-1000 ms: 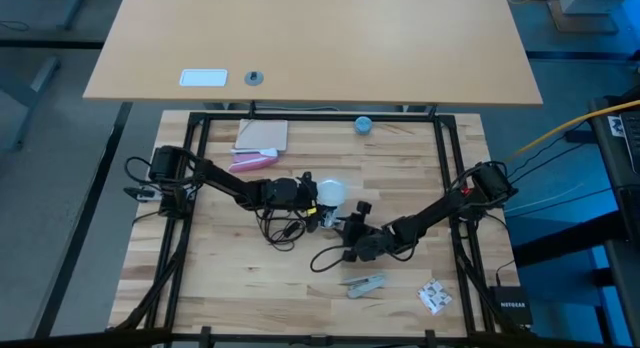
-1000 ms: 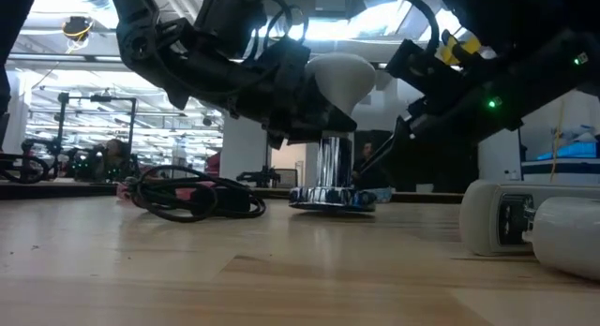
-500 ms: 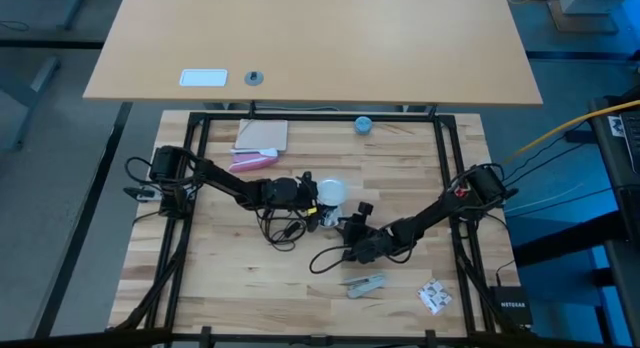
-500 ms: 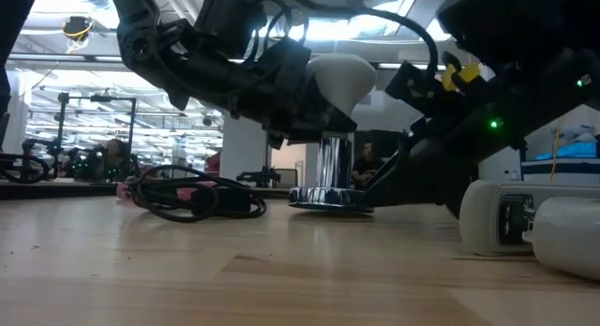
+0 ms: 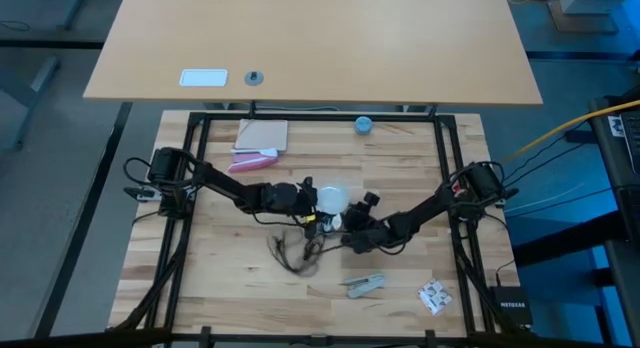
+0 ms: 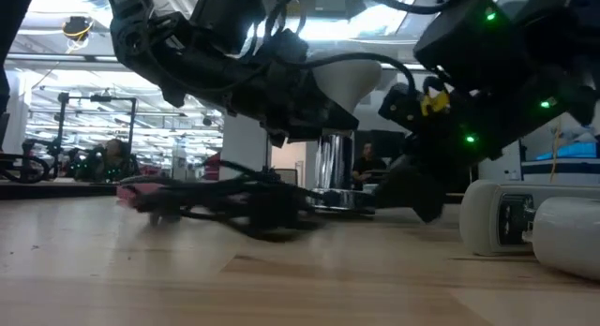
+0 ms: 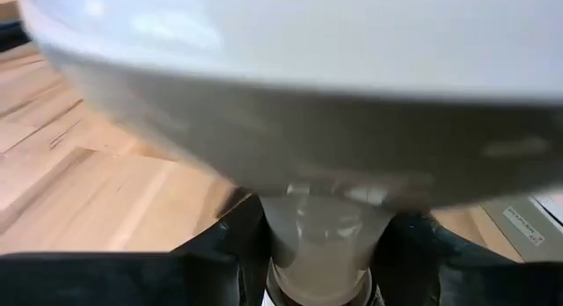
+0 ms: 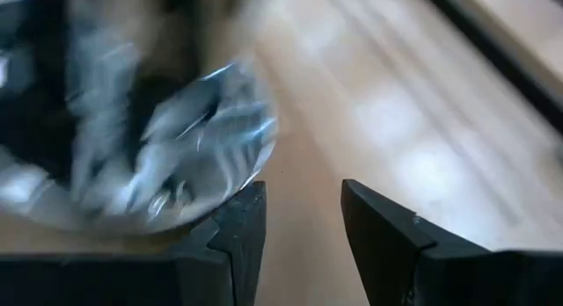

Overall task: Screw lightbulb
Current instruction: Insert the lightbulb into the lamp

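Right now my left pincer [image 5: 312, 201] is clamped on the small white frosted lightbulb [image 5: 329, 197], its two dark fingers [image 7: 220, 253] pressed either side of the narrow neck just under the dome, as the left wrist view shows. That bulb sits mid-surface, standing upright above the shiny chrome post [image 6: 330, 160] and its round silver base disc [image 6: 339, 200], so I judge it is seated in or right at the socket.

My right pincer [image 5: 352, 235] is low beside that disc, its fingers [image 8: 236, 231] standing apart with bare wood between them, holding nothing; the disc's mirrored edge is just next to one finger.

I reckon the bulb is light, smooth and fragile, so too hard a squeeze could crack it and too soft a one could slip on the frosted skin. The neck looks to me the sound place to hold, since the dome is wide and rounded.

A tangled thin black cord [image 5: 293, 250] lies on the light wooden slatted surface [image 5: 220, 278] near the base, and could snag during turning.
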